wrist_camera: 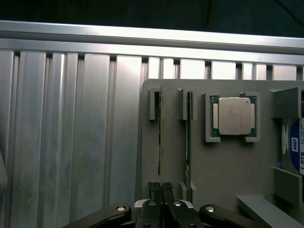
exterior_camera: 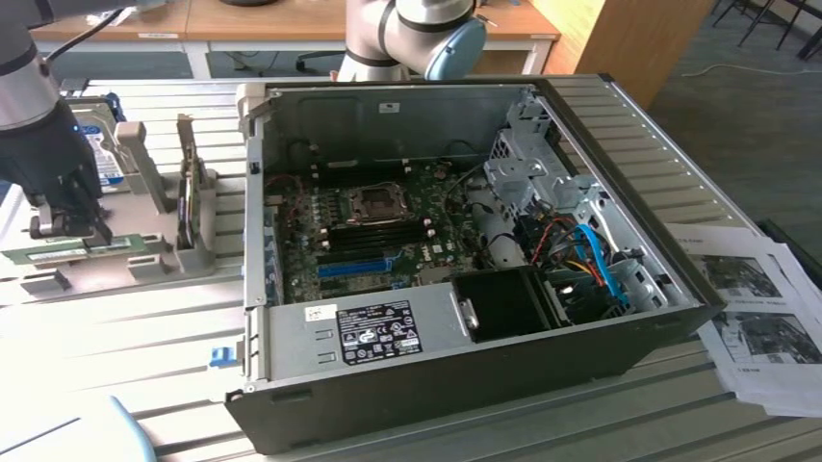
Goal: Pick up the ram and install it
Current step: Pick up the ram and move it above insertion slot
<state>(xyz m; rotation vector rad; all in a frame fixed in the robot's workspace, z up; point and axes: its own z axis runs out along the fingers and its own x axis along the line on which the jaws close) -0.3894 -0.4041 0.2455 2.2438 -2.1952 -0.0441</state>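
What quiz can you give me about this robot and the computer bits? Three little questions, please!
1. True or false: the computer case has its side open, so you can see the parts inside.
2. How many thin sticks stand on edge in the grey holder?
3. The end effector is closed on:
A) the square processor chip
B) the ram
C) the hard drive

Key
1. True.
2. One: the other stick beside the ram.
3. B.
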